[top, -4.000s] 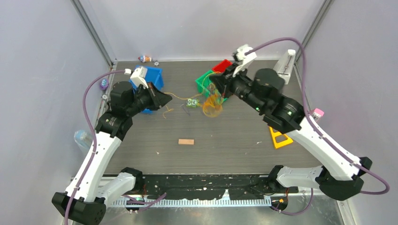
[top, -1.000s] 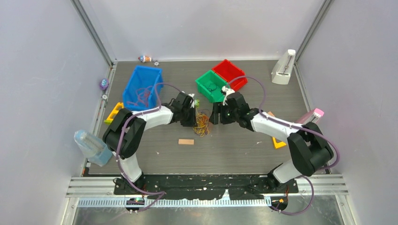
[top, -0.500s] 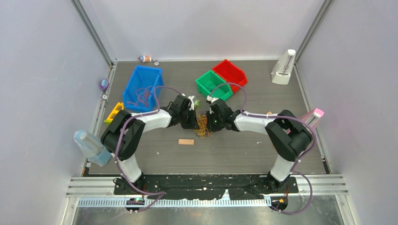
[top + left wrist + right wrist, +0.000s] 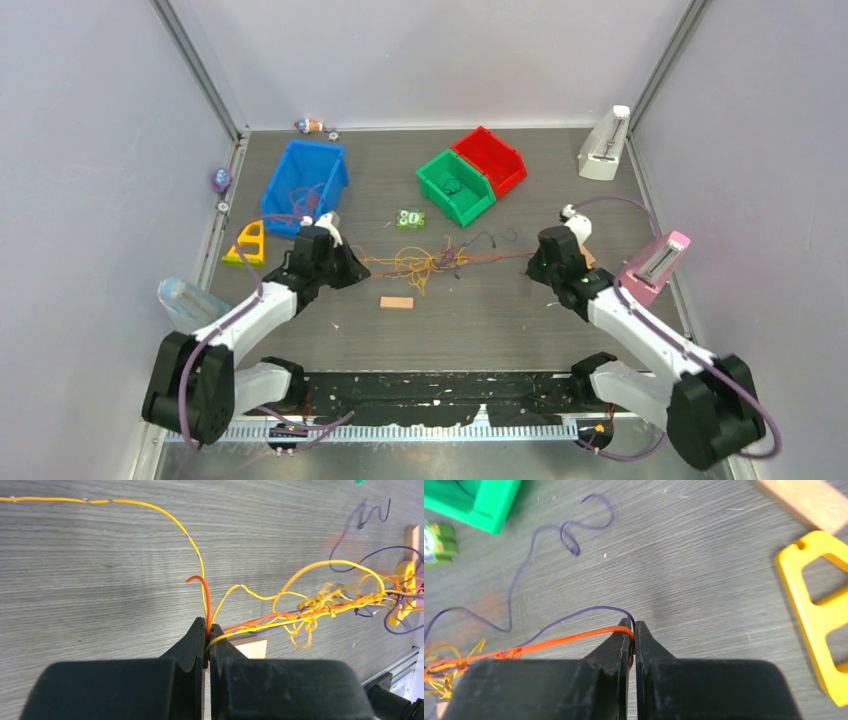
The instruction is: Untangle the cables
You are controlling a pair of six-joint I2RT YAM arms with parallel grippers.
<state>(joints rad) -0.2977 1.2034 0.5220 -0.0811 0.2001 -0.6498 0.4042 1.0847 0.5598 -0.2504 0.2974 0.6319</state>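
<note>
The cables lie as an orange, yellow and purple tangle mid-table, stretched into a line between both arms. My left gripper is at the tangle's left end. In the left wrist view it is shut on an orange strand and yellow strands, with the knot to the right. My right gripper is at the right end. In the right wrist view it is shut on an orange strand and a purple strand that run off to the left.
A blue bin holding more strands stands at the back left, with green and red bins at the back centre. A wooden block lies just in front of the tangle. A yellow triangle, a small green toy and a pink-topped object are nearby.
The two grippers met at the bundle mid-table, the right one shut on strands, and both arms drew apart to left and right. The bundle is now pulled out into a long line.
</note>
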